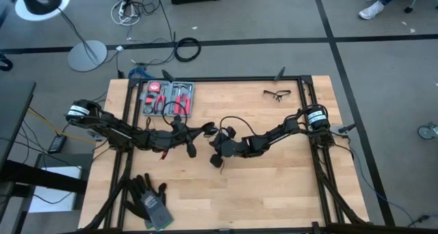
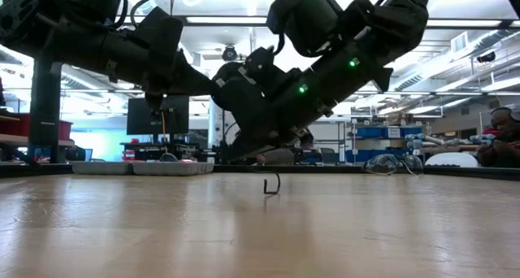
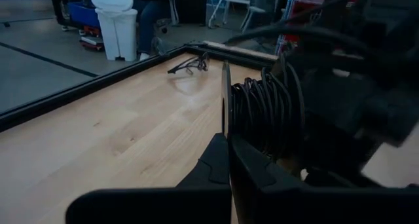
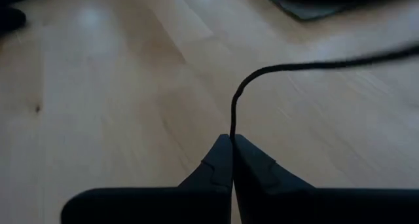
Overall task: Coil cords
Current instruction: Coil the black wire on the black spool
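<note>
Right claw (image 4: 232, 140) – pinched on cord (image 4: 262, 71) | left claw (image 3: 226, 142) – closed at coil | arms stretched low, meeting mid-table (image 1: 274, 193)

The left tool (image 3: 228, 160) has its two dark fingers (image 3: 213, 168) pressed together, with no gap between them, and a thin dark strip rises straight up from the place where they meet. Just behind it, the thin black cord (image 3: 262, 112) is wound in many loops around a spool. Farther away on the wooden tabletop (image 3: 118, 132) lie a pair of glasses (image 3: 188, 64), near the black edge. Beyond the edge stands a white bin (image 3: 118, 24) on the grey floor.
</note>
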Robot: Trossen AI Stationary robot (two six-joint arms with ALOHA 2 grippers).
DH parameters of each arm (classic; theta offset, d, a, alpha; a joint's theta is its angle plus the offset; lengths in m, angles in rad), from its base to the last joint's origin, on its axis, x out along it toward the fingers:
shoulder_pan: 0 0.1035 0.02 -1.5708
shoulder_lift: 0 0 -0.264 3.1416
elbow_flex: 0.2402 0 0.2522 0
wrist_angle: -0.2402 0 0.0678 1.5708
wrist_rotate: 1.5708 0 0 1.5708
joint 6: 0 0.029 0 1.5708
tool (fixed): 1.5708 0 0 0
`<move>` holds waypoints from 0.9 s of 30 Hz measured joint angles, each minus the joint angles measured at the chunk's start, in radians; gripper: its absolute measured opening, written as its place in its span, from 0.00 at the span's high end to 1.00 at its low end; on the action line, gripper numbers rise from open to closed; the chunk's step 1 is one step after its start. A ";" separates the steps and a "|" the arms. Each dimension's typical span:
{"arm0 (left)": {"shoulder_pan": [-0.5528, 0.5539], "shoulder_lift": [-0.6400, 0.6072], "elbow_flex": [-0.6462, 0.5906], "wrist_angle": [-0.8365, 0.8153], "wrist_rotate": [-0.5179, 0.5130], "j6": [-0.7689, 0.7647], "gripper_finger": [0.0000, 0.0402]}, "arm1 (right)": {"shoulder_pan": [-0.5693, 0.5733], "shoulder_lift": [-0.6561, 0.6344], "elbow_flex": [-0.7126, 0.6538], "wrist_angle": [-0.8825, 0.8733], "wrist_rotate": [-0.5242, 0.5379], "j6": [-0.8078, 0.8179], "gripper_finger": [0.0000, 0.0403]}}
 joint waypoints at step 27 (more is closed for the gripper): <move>0.000 0.000 -0.001 0.012 0.070 -0.025 1.00 | -0.018 -0.122 -0.031 -0.279 0.148 0.009 1.00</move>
